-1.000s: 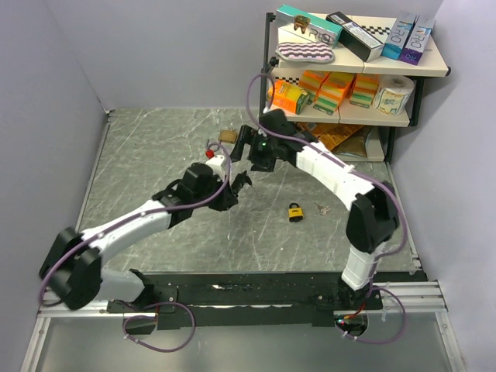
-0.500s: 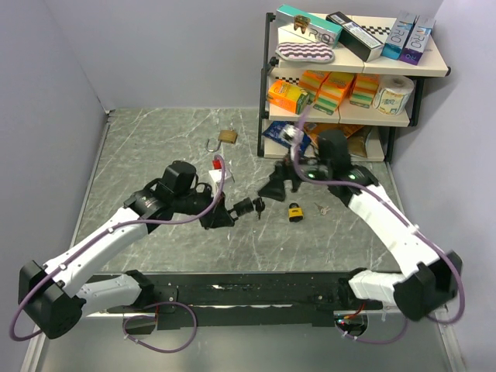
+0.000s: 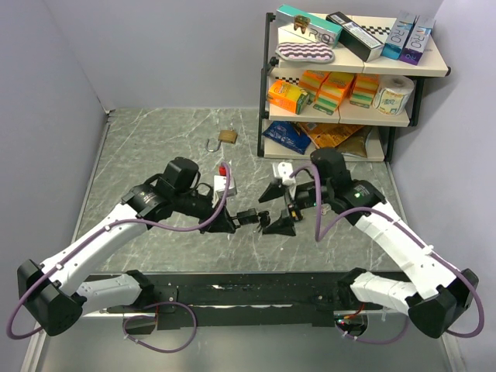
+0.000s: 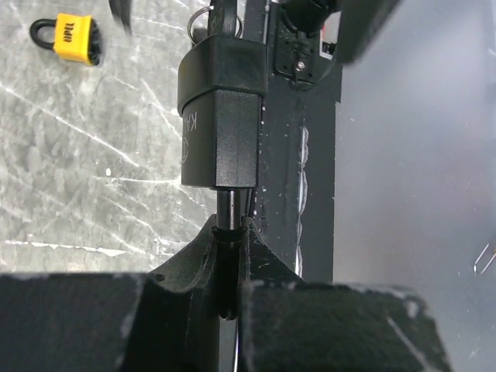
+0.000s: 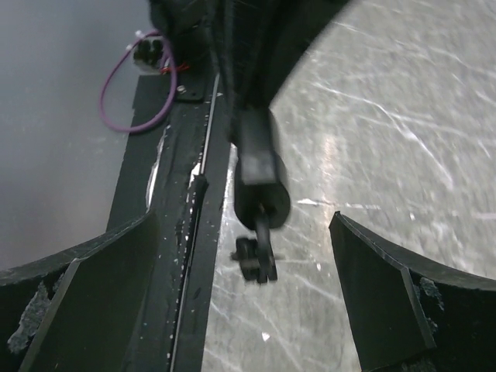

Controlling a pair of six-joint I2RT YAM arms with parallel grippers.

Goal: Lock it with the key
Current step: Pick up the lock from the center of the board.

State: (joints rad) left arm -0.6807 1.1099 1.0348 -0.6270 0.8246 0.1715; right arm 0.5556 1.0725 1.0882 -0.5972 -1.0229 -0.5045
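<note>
**Thin hold, loose key**

The left gripper (image 4: 229, 232) is clenched on the shackle of the black rectangular metal padlock (image 4: 221, 116), held above the front edge of the grey veined stone-look tabletop (image 3: 155, 147). The right gripper (image 3: 277, 209) is released, straddling the small dark key (image 5: 256, 260) in the lock's far end. A skewed pinch could twist the lock or dislodge the key. Plain grey walls (image 3: 155, 46) enclose the table; a stocked shelf (image 3: 434, 68) stands far right.
</note>
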